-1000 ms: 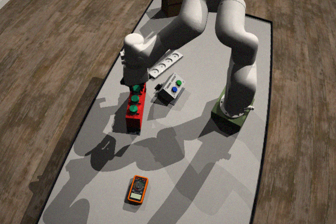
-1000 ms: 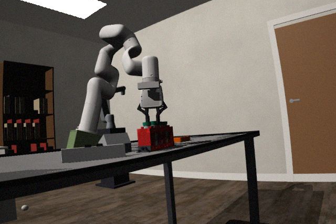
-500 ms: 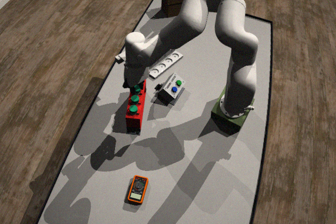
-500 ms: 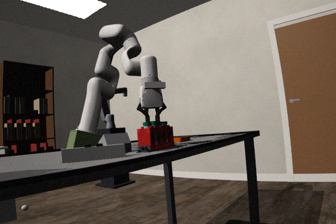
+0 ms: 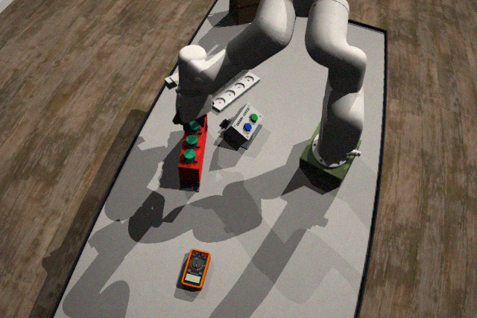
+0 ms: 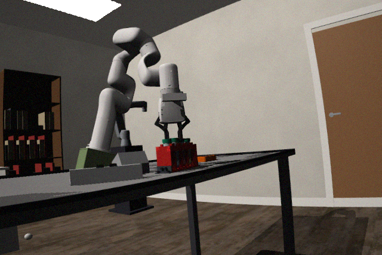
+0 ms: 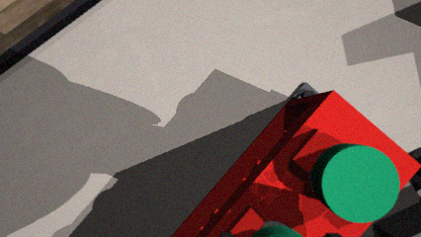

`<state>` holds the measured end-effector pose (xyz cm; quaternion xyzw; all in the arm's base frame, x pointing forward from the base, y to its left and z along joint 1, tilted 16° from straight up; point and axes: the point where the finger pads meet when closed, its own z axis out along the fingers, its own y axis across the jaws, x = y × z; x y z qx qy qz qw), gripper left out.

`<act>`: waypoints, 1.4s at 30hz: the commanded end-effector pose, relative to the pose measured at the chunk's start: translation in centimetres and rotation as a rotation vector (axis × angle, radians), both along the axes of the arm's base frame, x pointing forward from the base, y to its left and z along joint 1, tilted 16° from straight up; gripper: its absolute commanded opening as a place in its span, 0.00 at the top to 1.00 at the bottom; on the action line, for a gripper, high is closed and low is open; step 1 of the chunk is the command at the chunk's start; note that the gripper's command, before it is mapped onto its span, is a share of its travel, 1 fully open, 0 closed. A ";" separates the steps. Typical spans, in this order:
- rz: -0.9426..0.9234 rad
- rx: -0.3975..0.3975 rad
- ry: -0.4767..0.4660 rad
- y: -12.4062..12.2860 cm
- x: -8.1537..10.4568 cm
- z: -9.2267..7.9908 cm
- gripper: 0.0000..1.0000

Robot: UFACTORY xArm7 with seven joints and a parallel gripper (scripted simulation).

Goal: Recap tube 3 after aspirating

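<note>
The red decapping station holds its tubes with green caps. In the top view three caps show; the one nearest the wrist is the cap of tube 3, and the fourth cap is hidden under the wrist. My gripper points straight down over that cap, with its fingers on either side of it, loosened and not clamping. The wrist view shows the end cap and the edge of the neighbouring cap; my fingers are out of that view. The white cap tray has empty nests. The blue CYCLE key and green READY key share one housing.
An orange multimeter lies near the front of the table. A brown box stands at the far end. The arm's green base is at the right. A small grey block sits on the arm's wrist.
</note>
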<state>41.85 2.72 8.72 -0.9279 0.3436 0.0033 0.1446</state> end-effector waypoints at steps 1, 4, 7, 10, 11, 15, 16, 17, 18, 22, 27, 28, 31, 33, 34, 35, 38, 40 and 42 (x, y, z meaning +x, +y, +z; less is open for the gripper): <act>-0.269 0.021 0.073 -0.1 0.1 0.1 0.54; -0.372 0.032 0.101 -0.1 0.1 0.1 0.54; -0.551 0.049 0.152 -0.1 0.1 0.1 0.54; -0.689 0.065 0.189 -0.1 0.1 0.1 0.54; -0.739 0.070 0.203 -0.1 0.1 0.1 0.54; -0.929 0.086 0.257 -0.1 0.1 0.1 0.54; -0.929 0.086 0.257 -0.1 0.1 0.1 0.54; -0.929 0.086 0.257 -0.1 0.1 0.1 0.54; -0.929 0.086 0.257 -0.1 0.1 0.1 0.54; -0.929 0.086 0.257 -0.1 0.1 0.1 0.54; -0.929 0.086 0.257 -0.1 0.1 0.1 1.00; -0.929 0.086 0.257 -0.1 0.1 0.1 1.00; -0.929 0.086 0.257 -0.1 0.1 0.1 1.00; -0.929 0.086 0.257 -0.1 0.1 0.1 1.00; -0.929 0.086 0.257 -0.1 0.1 0.1 1.00; -0.929 0.086 0.257 -0.1 0.1 0.1 1.00; -0.929 0.086 0.257 -0.1 0.1 0.1 1.00; -0.881 0.081 0.244 -0.1 0.1 0.1 1.00; -0.785 0.072 0.217 -0.1 0.1 0.2 1.00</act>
